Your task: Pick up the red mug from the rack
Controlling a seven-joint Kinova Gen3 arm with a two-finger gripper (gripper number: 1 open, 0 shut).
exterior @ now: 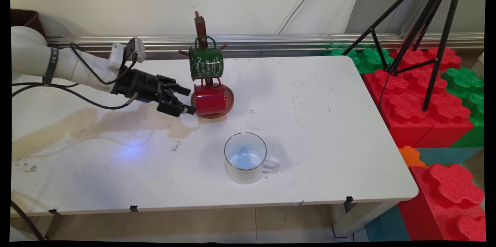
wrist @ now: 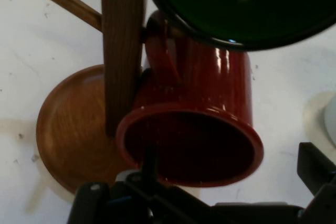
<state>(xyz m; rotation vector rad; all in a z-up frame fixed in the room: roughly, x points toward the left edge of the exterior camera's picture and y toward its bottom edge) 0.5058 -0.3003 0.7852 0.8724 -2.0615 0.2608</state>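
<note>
The black gripper (exterior: 187, 101) is reaching in from the left, low over the white table (exterior: 310, 123), with its fingers spread apart. One finger (exterior: 182, 90) is sitting on the far side and the other (exterior: 188, 110) on the near side, both right at the open mouth of the red mug (exterior: 210, 99); whether they are touching its rim cannot be told. In the hand view the red mug (wrist: 202, 114) is lying on its side with its mouth facing the camera, its handle hooked on a peg of the wooden mug tree (wrist: 122, 45). The mug is resting over the tree's round wooden base (exterior: 228, 102). A green mug (exterior: 206, 62) is hanging just above the red one on the same tree. A white mug (exterior: 245, 158) is standing upright nearer the table's front edge, well apart from the gripper, its handle pointing right
</note>
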